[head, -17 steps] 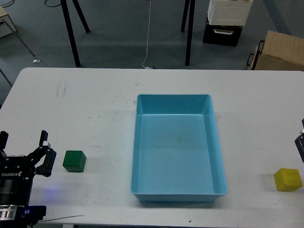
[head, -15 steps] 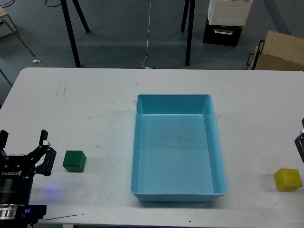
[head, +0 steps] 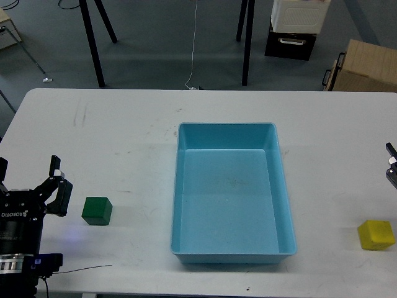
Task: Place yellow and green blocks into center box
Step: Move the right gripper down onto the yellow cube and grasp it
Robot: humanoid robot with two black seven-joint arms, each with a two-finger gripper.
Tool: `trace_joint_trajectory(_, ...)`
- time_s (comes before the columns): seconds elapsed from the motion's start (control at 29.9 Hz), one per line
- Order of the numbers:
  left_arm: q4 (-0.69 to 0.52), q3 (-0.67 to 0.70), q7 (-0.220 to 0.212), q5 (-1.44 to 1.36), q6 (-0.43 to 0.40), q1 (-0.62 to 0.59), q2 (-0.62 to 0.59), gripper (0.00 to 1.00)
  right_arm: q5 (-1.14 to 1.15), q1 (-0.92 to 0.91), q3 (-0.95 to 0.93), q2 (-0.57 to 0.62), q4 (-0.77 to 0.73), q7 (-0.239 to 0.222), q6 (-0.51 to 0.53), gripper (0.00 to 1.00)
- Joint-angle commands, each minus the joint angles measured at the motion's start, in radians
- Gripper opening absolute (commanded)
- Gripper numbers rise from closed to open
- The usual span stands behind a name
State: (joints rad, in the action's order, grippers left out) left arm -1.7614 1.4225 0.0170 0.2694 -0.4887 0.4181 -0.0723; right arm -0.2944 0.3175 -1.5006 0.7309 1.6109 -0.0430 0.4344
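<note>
A green block (head: 97, 210) sits on the white table (head: 111, 143) at the left, near the front edge. My left gripper (head: 28, 181) is open and empty just left of it, not touching it. A yellow block (head: 376, 234) sits at the far right near the front edge. Only a sliver of my right gripper (head: 391, 164) shows at the right edge, above the yellow block; its fingers cannot be told apart. The blue box (head: 231, 253) stands empty in the middle of the table.
Beyond the table's far edge are black stand legs (head: 93, 43), a cardboard box (head: 363, 68) and a white-and-black unit (head: 294, 28) on the floor.
</note>
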Motion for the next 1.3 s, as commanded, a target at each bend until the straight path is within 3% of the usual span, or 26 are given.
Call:
trace_joint_trajectory(0.0, 0.003, -0.002, -0.002, -0.004, 0.0, -0.047, -0.001, 1.0, 0.056, -0.179, 0.169, 0.259, -0.032, -0.012, -0.063, 1.0)
trace_joint_trajectory(0.2, 0.003, -0.004, -0.002, -0.015, 0.0, -0.067, 0.003, 1.0, 0.288, -0.607, 0.608, 0.49, -0.031, -0.02, -0.161, 1.0)
trace_joint_trajectory(0.43, 0.003, -0.057, 0.003, -0.022, 0.0, -0.067, 0.006, 1.0, 0.667, -1.044, 1.092, 0.568, -0.006, -0.138, -0.103, 1.0)
trace_joint_trajectory(0.57, 0.002, -0.059, 0.001, -0.022, 0.0, -0.068, 0.003, 1.0, 0.875, -1.074, 1.162, 0.582, 0.026, -0.182, -0.019, 1.0)
trace_joint_trajectory(0.94, 0.002, -0.071, 0.0, -0.022, 0.0, -0.068, 0.005, 1.0, 1.253, -1.075, 1.338, 0.59, 0.101, -0.189, 0.041, 1.0)
trace_joint_trajectory(1.27, 0.005, -0.077, 0.003, -0.022, 0.0, -0.067, 0.011, 1.0, 1.307, -1.083, 1.415, 0.398, -0.057, -0.206, 0.054, 1.0)
